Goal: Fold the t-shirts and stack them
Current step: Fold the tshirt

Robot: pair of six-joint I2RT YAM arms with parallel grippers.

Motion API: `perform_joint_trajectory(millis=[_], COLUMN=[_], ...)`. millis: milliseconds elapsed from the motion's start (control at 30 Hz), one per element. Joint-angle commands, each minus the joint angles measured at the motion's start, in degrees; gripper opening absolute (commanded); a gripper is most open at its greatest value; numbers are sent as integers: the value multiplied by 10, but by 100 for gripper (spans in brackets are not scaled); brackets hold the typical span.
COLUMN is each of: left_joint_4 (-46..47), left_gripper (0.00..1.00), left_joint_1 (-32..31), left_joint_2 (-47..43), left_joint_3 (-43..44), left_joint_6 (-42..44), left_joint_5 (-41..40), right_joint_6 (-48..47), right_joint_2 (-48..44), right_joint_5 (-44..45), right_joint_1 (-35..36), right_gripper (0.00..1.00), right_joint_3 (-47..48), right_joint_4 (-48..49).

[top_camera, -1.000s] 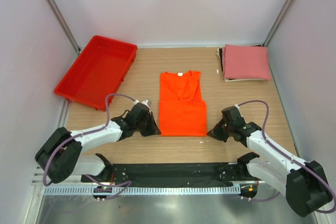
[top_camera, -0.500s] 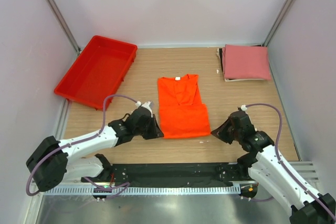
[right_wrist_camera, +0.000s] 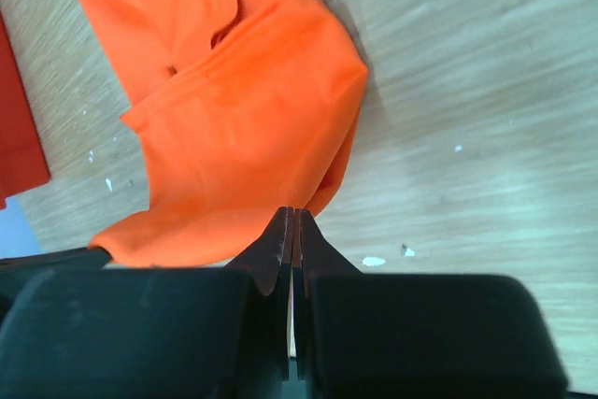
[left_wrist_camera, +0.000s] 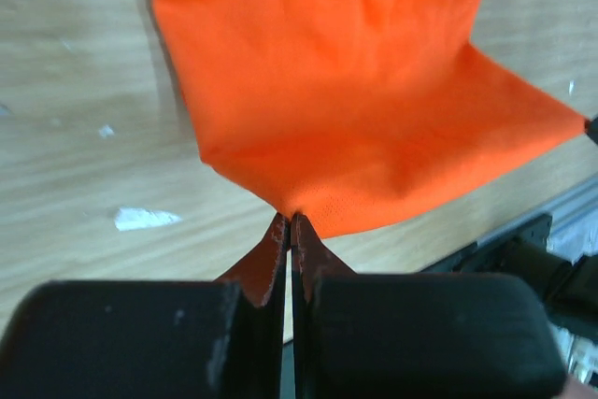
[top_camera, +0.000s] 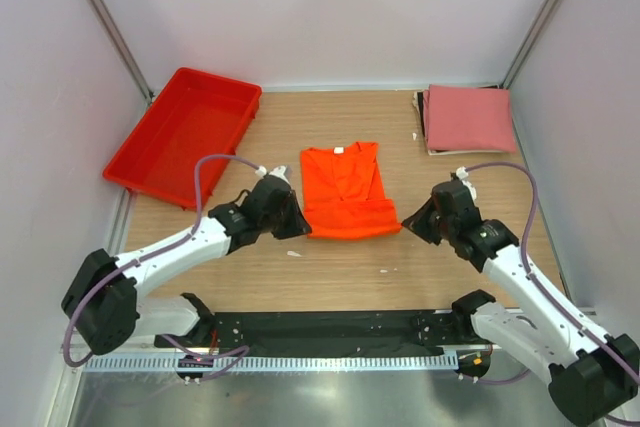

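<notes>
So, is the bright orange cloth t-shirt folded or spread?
Partly folded: sleeves tucked in; left gripper and right gripper pinch the orange t-shirt by its raised lower corners.

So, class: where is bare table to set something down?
Free: between the red rectangular plastic tray and the bright orange cloth t-shirt; between that and the folded dusty pink cloth shirt. Crowded: the orange hem, pinched by left gripper and right gripper.

Tightly closed left hand (left_wrist_camera: 291, 229) and right hand (right_wrist_camera: 292, 221)
</notes>
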Motion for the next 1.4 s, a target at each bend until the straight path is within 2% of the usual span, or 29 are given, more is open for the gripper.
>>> perform_joint_trajectory(millis=[0,233,467,733,833,1067,1367], left_joint_4=[-13,-32,-44,13,54,233,344], left_gripper=[0,0,0,0,0,0,0], left_joint_1=[46,103,165,210,232,264,283], left_joint_2=[23,98,189,332,383,507,632], left_joint_3=[52,175,306,424,455,526,621], left_joint_6=[39,92,127,152,147,113,91], left_joint_5=[13,45,75,127,156,229,216], right_joint_6=[-34,-86,-114,-133,-132,-133,-140], right_joint_2=[35,155,256,389,441,561,677], right_joint_5=[46,62,40,-5,-48,-92,-101], right_joint_1=[1,-3,-43,-97,-120,-139,-150], right_gripper=[1,1,1,1,1,1,1], right_joint_3=[52,163,268,362,384,439,531], right_joint_4=[53,109,139,195,237,327,399])
